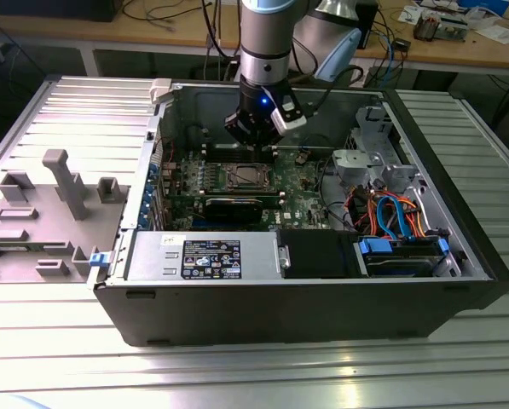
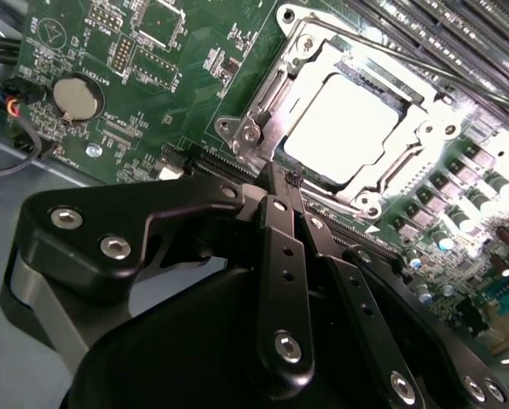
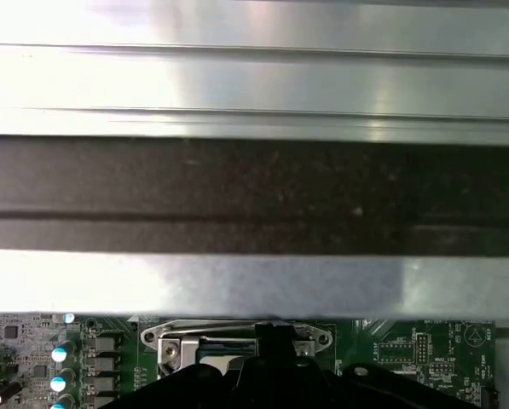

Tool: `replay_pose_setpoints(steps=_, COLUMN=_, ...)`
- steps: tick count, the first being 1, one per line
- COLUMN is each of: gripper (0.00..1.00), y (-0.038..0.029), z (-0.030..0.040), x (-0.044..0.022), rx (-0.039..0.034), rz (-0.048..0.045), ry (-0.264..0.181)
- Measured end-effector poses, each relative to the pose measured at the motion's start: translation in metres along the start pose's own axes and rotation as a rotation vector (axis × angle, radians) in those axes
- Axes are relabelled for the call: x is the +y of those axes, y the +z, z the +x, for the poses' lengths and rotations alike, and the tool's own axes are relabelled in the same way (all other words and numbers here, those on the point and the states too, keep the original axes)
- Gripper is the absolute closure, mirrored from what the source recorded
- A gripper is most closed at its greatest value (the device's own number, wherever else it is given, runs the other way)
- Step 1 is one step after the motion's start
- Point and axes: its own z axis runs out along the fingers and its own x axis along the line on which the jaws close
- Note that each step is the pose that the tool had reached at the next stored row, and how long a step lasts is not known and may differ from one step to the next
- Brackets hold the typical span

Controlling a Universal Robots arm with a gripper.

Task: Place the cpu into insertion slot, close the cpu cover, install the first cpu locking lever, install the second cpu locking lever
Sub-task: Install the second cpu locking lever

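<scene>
**CPU seated beneath closed cover, gripper poised at socket edge**

The cpu (image 2: 344, 128), its bright metal top exposed, lies in the insertion slot (image 2: 275, 94) just ahead of the fingertips. The cpu cover (image 2: 356, 183) is down, framing the chip. The gripper (image 2: 284, 181) is clenched, its fingers pressed together and grasping nothing, tips just beside the cover's near edge. Further off to one side, a coin battery (image 2: 75, 96) sits on the green motherboard (image 2: 186, 102). In the exterior view, the gripper (image 1: 256, 146) hangs inside the open computer case (image 1: 280, 307).
</scene>
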Motion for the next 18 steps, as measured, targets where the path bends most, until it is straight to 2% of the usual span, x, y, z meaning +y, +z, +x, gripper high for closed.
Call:
replay_pose_setpoints(steps=11, gripper=0.89, y=-0.0009, z=0.0002, x=-0.006, rx=0.0002, rz=0.0002, ry=0.0)
replay_pose_setpoints(steps=18, gripper=0.89, y=-0.0119, z=-0.0001, x=-0.0057, rx=-0.0001, rz=-0.0001, ry=0.0)
